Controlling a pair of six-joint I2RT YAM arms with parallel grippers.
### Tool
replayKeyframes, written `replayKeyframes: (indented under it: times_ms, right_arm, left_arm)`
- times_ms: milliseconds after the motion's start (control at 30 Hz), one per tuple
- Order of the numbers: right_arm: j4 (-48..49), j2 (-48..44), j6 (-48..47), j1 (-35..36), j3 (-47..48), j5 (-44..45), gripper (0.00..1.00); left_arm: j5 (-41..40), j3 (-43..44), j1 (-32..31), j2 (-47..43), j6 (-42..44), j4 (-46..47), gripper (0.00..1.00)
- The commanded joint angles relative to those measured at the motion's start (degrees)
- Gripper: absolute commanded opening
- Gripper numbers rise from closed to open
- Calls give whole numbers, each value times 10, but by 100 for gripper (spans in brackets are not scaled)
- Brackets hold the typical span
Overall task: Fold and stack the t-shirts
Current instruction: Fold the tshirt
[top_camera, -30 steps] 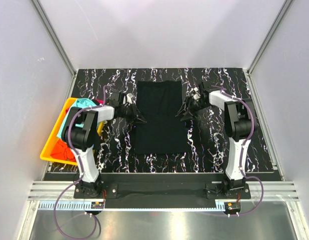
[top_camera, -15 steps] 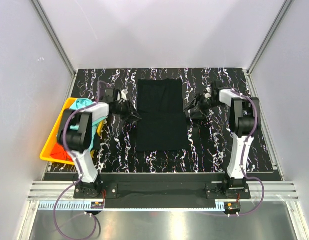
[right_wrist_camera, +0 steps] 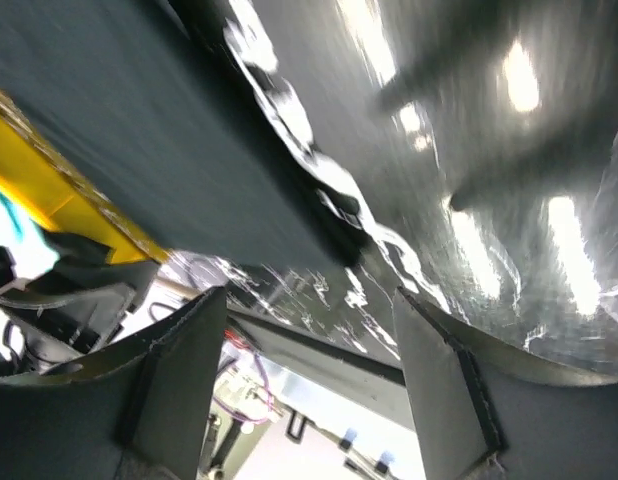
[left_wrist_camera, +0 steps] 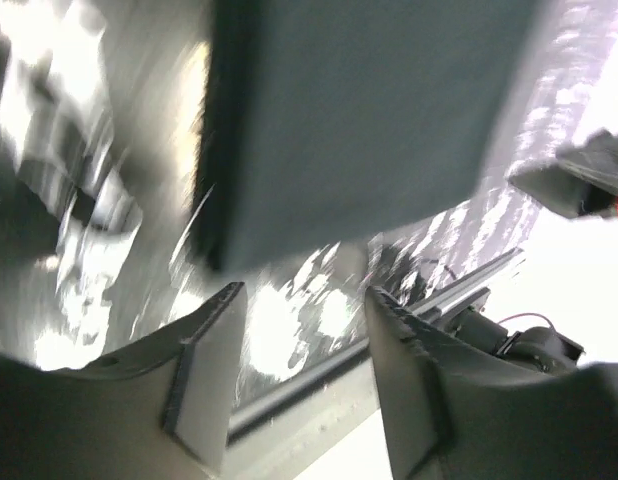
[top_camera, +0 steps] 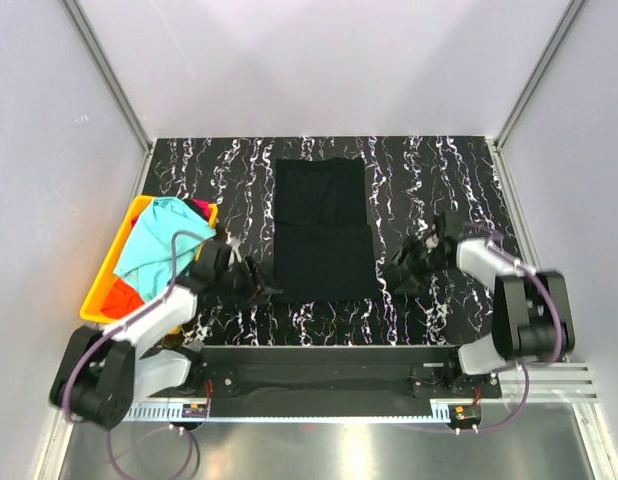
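**Yellow bin** (top_camera: 97, 308): left edge of the counter (top_camera: 439, 180). Holds the turquoise t-shirt (top_camera: 154, 250), spilling over the far rim, and the orange-red t-shirt (top_camera: 119, 298) at the near end. More of the turquoise cloth shows than a second ago, when the left arm stood over it.

**Left tool** (top_camera: 255, 287): low on the counter, just beside the near left corner of the black t-shirt. Fingers (left_wrist_camera: 204, 370) spread wide, nothing between them. A second ago it stood farther away, at the middle of the shirt's left edge.

**Black t-shirt** (top_camera: 324, 230): flat at the middle of the counter, a long folded rectangle running far to near. Outline much as a second ago.

**Right tool** (top_camera: 399, 272): low, just right of the shirt's near right corner. Fingers (right_wrist_camera: 449, 380) wide apart and empty. It has come nearer from the middle of the right edge.
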Motion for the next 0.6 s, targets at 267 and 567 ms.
replayKeyframes:
  times_ms: [267, 567]
  right_arm:
    - [227, -200, 309, 104, -262, 117, 59]
    - [233, -160, 329, 117, -252, 149, 55]
  left_arm:
    - [-214, -109, -66, -112, -293, 80, 56]
    - [-224, -105, -92, -43, -382, 51, 45]
